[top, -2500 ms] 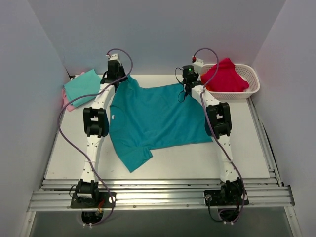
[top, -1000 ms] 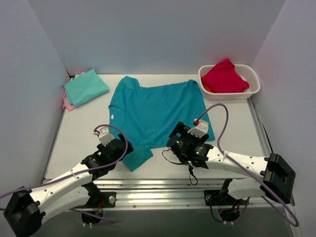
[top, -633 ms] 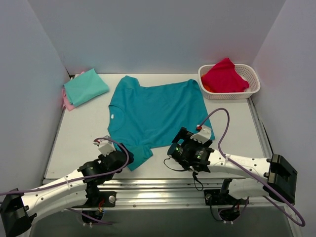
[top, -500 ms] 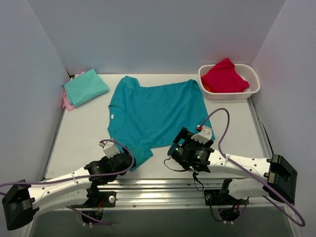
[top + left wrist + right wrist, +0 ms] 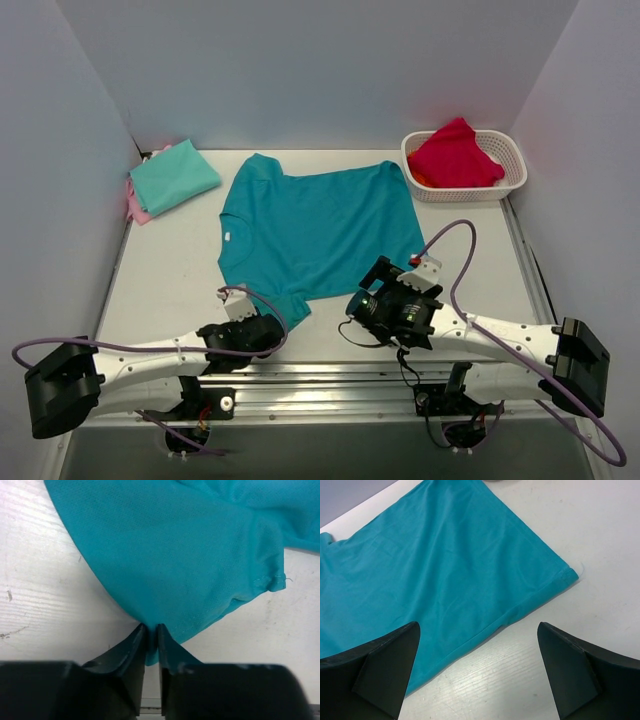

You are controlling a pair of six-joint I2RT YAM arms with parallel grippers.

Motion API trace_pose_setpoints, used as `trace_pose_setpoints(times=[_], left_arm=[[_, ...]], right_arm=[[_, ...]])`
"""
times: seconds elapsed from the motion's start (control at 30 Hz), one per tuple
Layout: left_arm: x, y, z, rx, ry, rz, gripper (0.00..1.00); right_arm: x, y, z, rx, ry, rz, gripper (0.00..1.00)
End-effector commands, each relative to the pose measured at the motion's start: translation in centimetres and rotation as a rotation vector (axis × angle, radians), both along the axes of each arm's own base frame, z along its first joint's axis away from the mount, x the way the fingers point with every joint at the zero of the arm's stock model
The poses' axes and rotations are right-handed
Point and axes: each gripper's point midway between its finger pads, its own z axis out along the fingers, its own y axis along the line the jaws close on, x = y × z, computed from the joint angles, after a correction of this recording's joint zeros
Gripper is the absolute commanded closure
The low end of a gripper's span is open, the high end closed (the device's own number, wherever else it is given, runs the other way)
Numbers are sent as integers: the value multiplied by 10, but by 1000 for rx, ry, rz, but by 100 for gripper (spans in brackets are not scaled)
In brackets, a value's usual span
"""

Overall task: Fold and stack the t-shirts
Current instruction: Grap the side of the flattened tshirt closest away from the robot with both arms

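A deep teal t-shirt lies spread flat in the middle of the table, its small white neck label to the left. My left gripper is low at the near sleeve and its jaws are shut on that sleeve's edge. To its right, my right gripper hovers open over the near hem, holding nothing, fingers wide apart. At the back left a folded mint-green t-shirt rests on a pink one.
A white basket at the back right holds a crumpled red shirt. Grey walls close in the left, back and right sides. Metal rails run along the near edge under both arms.
My left arm has dropped lower and slid right along the near edge, and its jaws have closed on the sleeve tip. The right gripper has shifted slightly right and stays open.
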Motion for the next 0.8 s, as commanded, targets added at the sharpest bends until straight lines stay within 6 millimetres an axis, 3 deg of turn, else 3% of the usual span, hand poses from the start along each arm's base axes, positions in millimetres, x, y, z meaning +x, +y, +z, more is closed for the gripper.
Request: trace_pose_setpoints(times=[0.0, 0.07, 0.1, 0.2, 0.33, 0.37, 0.4, 0.43, 0.47, 0.5, 0.53, 0.57, 0.77], left_arm=[[15, -14, 11, -44, -45, 58, 79], [20, -18, 13, -46, -46, 64, 95], [21, -17, 12, -29, -43, 63, 97], [28, -4, 25, 13, -75, 96, 98], [46, 26, 47, 19, -135, 162, 98], [54, 45, 48, 25, -151, 188, 98], [55, 46, 45, -2, -136, 173, 98], [61, 47, 48, -36, -153, 179, 98], [66, 62, 46, -20, -151, 204, 98], [66, 66, 45, -28, -146, 206, 98], [68, 72, 45, -19, -145, 218, 98], [71, 81, 44, 3, -143, 237, 98], [84, 78, 39, -7, -124, 228, 98]], right_arm=[[3, -18, 12, -18, -58, -63, 0], [3, -18, 10, -15, -49, -64, 0], [3, -18, 10, -14, -47, -67, 0], [1, -23, 4, -12, -26, -71, 0], [7, -35, -32, 53, 82, -71, 0], [4, -29, -49, 101, 152, -23, 0], [10, -24, -49, 149, 138, 12, 0], [9, -41, -68, 157, 172, -17, 0], [7, -38, -78, 200, 217, 15, 0], [11, -39, -77, 239, 208, 16, 0], [12, -54, -85, 235, 225, -11, 0], [12, -52, -89, 268, 245, 10, 0], [19, -68, -100, 301, 291, -30, 1]])
